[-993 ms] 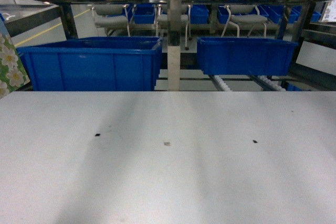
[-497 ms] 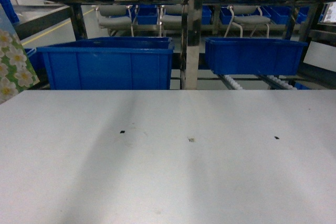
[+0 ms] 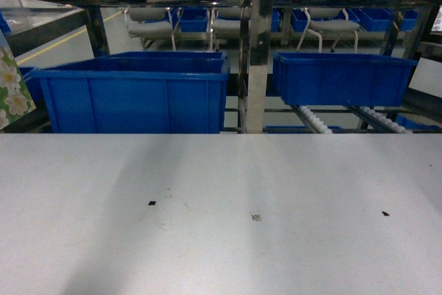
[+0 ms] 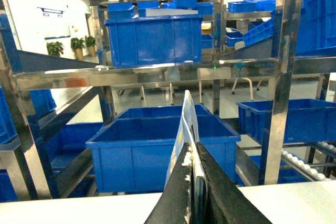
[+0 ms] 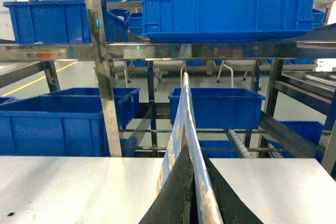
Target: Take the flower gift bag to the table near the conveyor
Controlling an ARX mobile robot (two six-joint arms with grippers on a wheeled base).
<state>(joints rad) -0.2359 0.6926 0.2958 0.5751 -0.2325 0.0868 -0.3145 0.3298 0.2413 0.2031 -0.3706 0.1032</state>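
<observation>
The flower gift bag (image 3: 12, 90), green with white blossoms, shows only as a sliver at the head view's far left edge. In the left wrist view my left gripper (image 4: 192, 149) is shut and empty. The white table (image 3: 221, 246) spreads below and ahead. The conveyor (image 3: 314, 119), with its rows of white rollers, runs behind the table's far edge on the right. My right gripper (image 5: 190, 153) is shut and empty above the table (image 5: 68, 182).
A large blue bin (image 3: 131, 94) and a smaller blue bin (image 3: 342, 77) sit on the rack just past the table's far edge. A steel post (image 3: 257, 60) stands between them. More blue bins (image 4: 152, 38) fill the upper shelves. Chairs (image 3: 148, 25) stand behind.
The head view has shifted: the rack, the bins and the table's far edge sit lower and further right in frame. The flower bag stays at the left edge.
</observation>
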